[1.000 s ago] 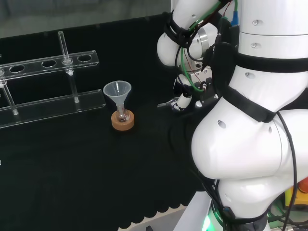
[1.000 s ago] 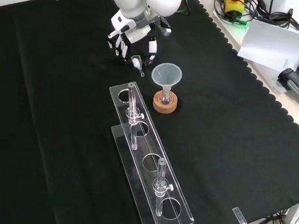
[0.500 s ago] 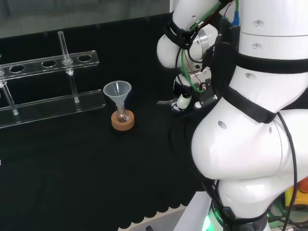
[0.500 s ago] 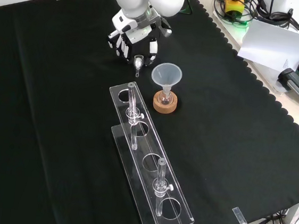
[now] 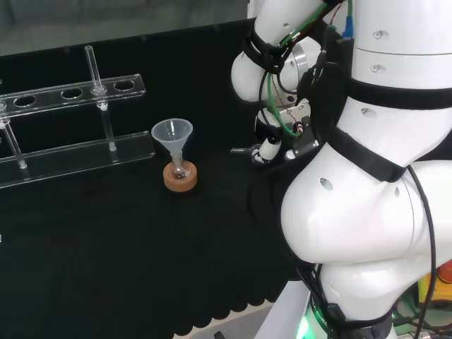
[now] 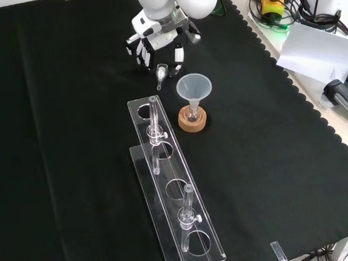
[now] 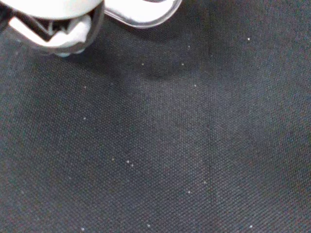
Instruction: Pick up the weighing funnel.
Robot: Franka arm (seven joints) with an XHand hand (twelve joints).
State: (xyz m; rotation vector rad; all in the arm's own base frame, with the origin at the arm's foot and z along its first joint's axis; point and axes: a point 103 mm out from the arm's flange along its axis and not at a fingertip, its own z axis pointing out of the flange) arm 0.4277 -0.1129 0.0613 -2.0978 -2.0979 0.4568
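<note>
Robot hand (image 6: 154, 47), upper centre of front view, fingers curled on the weighing funnel (image 6: 161, 72). Funnel appears just clear of the surface (image 6: 68, 125). Grasp looks made; most of the lift is left.

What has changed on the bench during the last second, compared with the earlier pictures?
The hand, pinching the weighing funnel, has hardly moved. The weighing funnel's stem, slanted a second ago, now points straighter toward the rack. The funnel on its cork ring and the rack stayed in place.
</note>
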